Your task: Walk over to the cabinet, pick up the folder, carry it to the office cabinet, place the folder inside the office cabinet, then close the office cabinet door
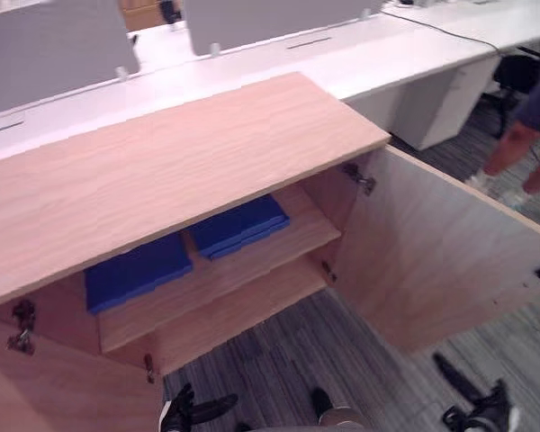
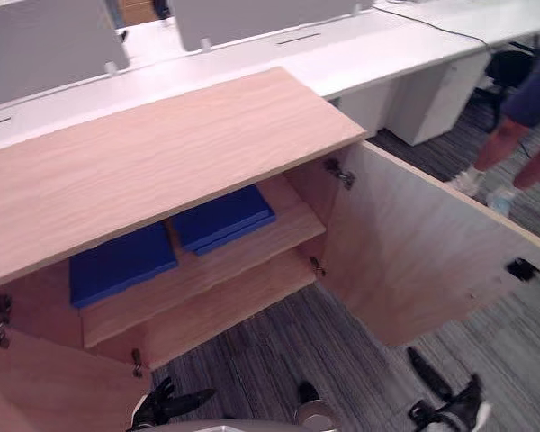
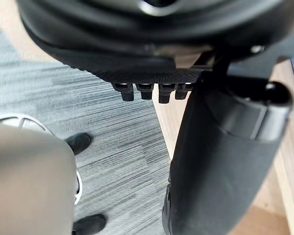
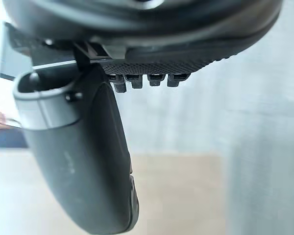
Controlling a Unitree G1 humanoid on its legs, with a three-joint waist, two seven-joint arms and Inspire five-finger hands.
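Two blue folders lie flat on the upper shelf of the open wooden cabinet [image 1: 162, 171]: one on the left [image 1: 137, 270], one to its right [image 1: 238, 225]. The lower shelf [image 1: 243, 310] is bare. My left hand [image 1: 196, 410] hangs low in front of the cabinet, fingers relaxed and holding nothing. My right hand [image 1: 482, 412] hangs low by the open right door [image 1: 432, 261], also open and empty. The left wrist view has the thumb [image 3: 220, 161] over grey carpet and the cabinet's wooden edge. In the right wrist view the thumb [image 4: 83, 161] is straight, with nothing in the hand.
The cabinet's left door [image 1: 36, 387] also stands open at the lower left. A person [image 1: 522, 135] stands at the right beyond the open door. White desks with grey dividers [image 1: 279, 54] run behind the cabinet. Grey striped carpet [image 1: 324, 360] lies in front.
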